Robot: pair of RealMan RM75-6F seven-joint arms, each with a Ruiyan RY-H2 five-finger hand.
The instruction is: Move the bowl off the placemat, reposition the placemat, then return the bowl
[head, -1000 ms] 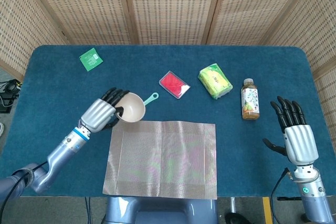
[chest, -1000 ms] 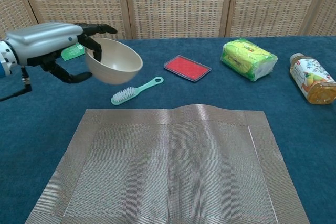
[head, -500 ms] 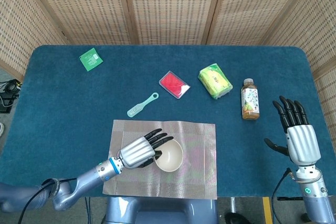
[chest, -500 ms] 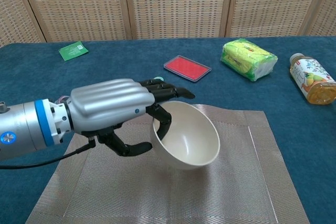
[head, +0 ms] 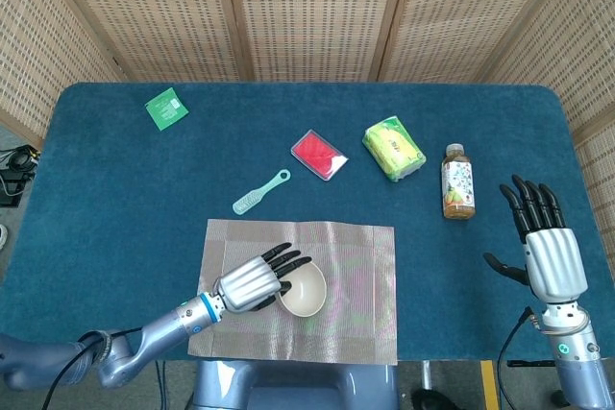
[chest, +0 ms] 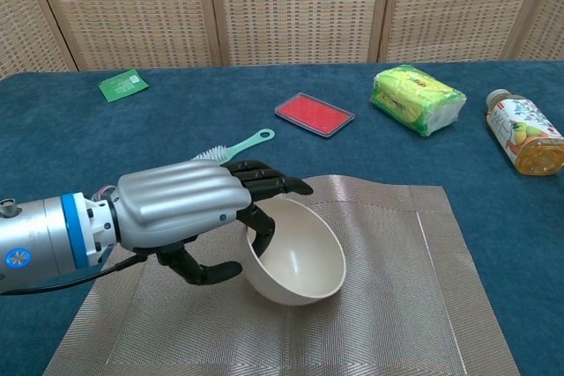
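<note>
Since half a second ago we have brought the bowl (head: 302, 292) lower and a little toward the lower left of the placemat (head: 360, 276); it is tilted, mouth turned right. Our left hand (head: 252, 282) grips its rim from the left side, fingers hooked inside. Whether the bowl's base touches the mat is hard to tell; the hand hides only part of its left rim. Our right hand (head: 548, 250), at the far right edge, hangs spread and holds nothing, well apart from the bowl.
</note>
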